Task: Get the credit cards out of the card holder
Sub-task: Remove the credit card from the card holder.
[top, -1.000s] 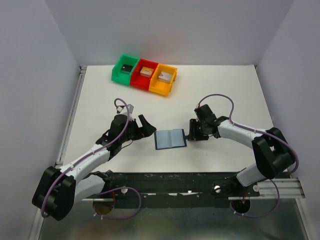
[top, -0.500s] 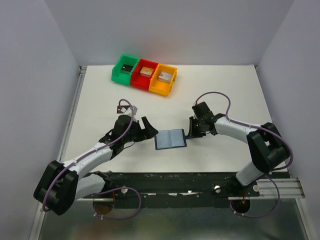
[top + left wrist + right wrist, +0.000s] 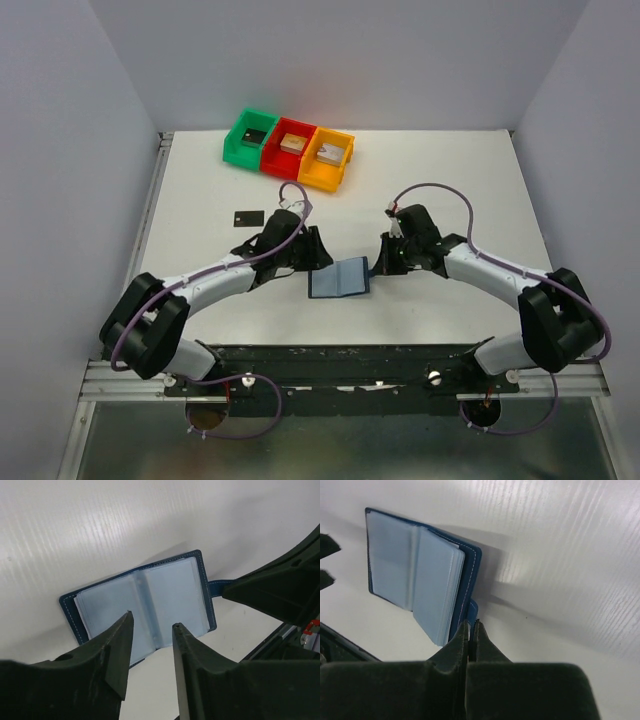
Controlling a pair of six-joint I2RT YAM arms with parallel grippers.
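Progress seems slight: one black card [image 3: 248, 217] lies toward the table's [image 3: 200, 180] left edge, right gripper [image 3: 470, 624] clamps the tab [image 3: 472, 611] of the card holder [image 3: 415, 570], left gripper [image 3: 152, 626] hangs parted.

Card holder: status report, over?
Right end effector shut on tab of navy blue folding card holder. Left end effector open over it. Thin black card lies apart; nothing blocking.

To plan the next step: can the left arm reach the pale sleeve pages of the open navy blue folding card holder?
Probably yes: the left gripper hovers open over the card holder, nothing between, while the right gripper pinches its tab.
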